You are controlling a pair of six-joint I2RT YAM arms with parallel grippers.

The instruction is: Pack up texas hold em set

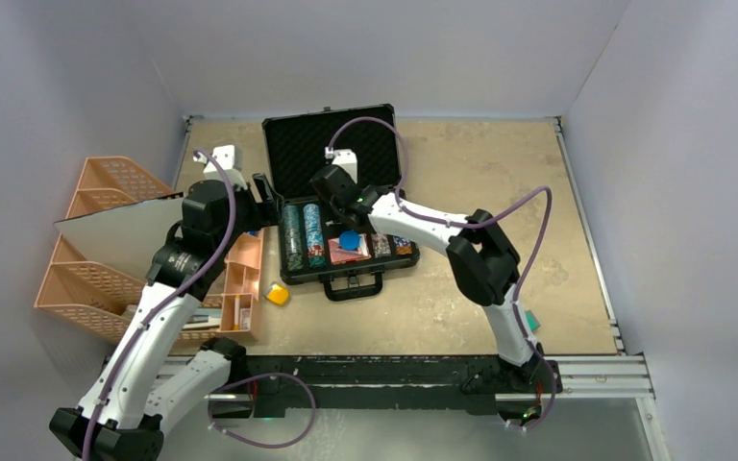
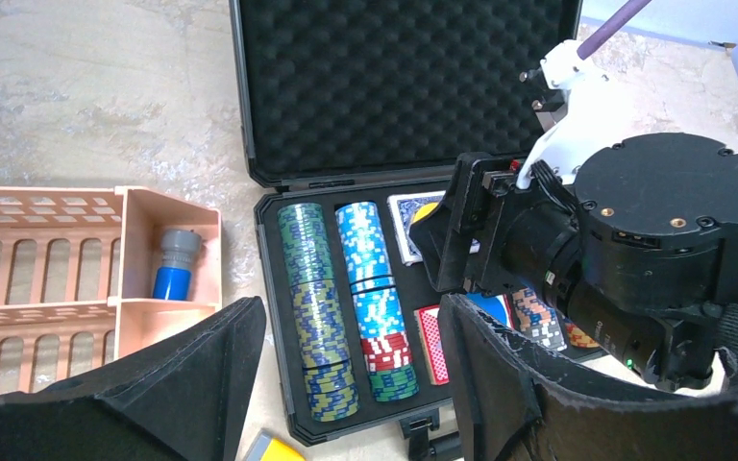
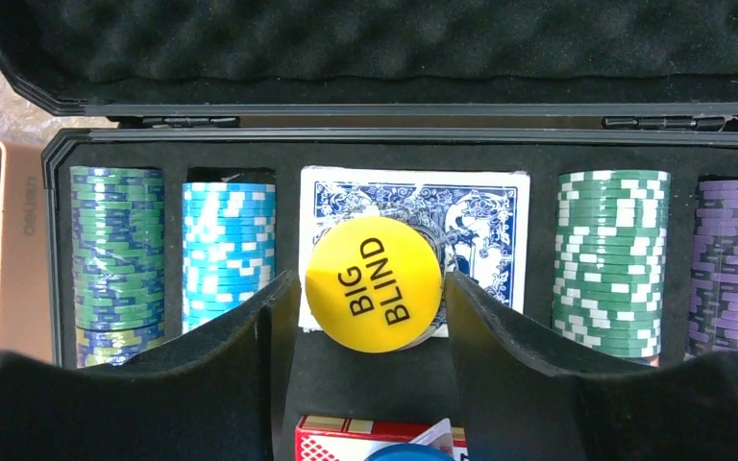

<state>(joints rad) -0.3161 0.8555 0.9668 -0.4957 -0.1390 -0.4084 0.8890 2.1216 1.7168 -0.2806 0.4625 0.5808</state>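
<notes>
The black briefcase (image 1: 293,144) lies open, foam lid back. Its base holds multicoloured chip stacks (image 2: 317,307), a blue card deck (image 3: 480,216) and a red card deck (image 3: 346,437) with a blue button (image 3: 408,453) on it. A yellow "BIG BLIND" button (image 3: 375,283) rests on the blue deck. My right gripper (image 3: 370,280) is open over the case's middle (image 1: 332,187), its fingertips on either side of the yellow button. My left gripper (image 2: 351,351) is open and empty above the case's left chip rows (image 1: 264,195).
Peach organizer trays (image 1: 106,240) stand left of the case, one compartment holding a grey and blue cylinder (image 2: 175,264). A small yellow block (image 1: 278,294) lies at the case's front left. A small green block (image 1: 532,322) lies by the right arm's base.
</notes>
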